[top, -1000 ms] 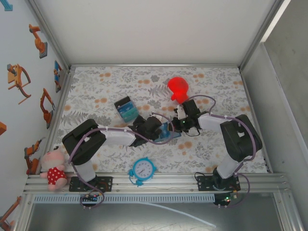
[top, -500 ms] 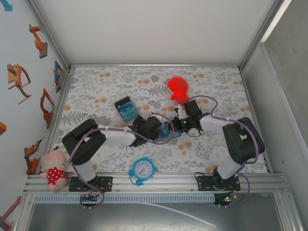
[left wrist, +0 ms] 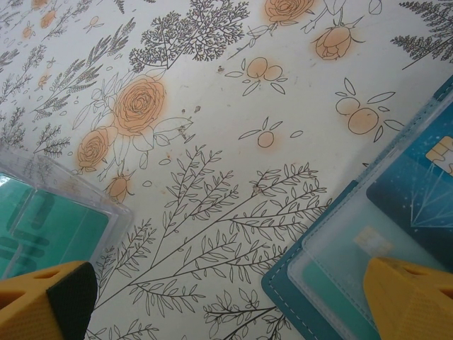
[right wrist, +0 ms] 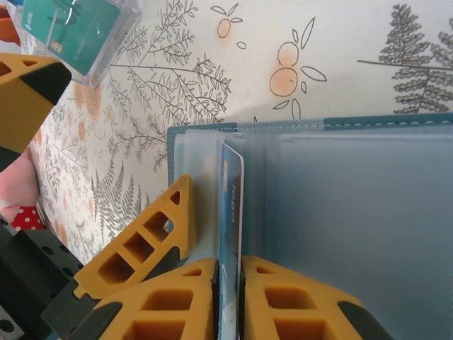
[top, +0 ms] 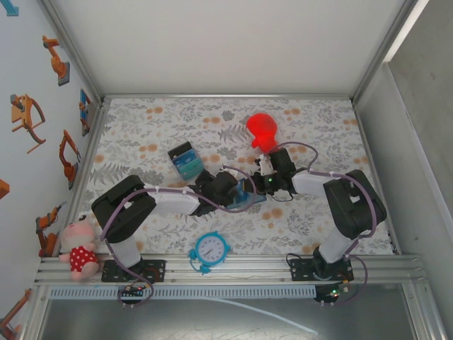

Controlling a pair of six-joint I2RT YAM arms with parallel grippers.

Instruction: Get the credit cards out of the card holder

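Top view looks steeply down over the whole table [top: 318, 127]. Wrist views, close past left fingers [left wrist: 28, 312] and right fingers [right wrist: 297, 297], share the card holder [right wrist: 368, 198].

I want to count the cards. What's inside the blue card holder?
In the card holder, clear pockets look empty. The right jaws pinch a blue card on edge. Any cards underneath are covered.
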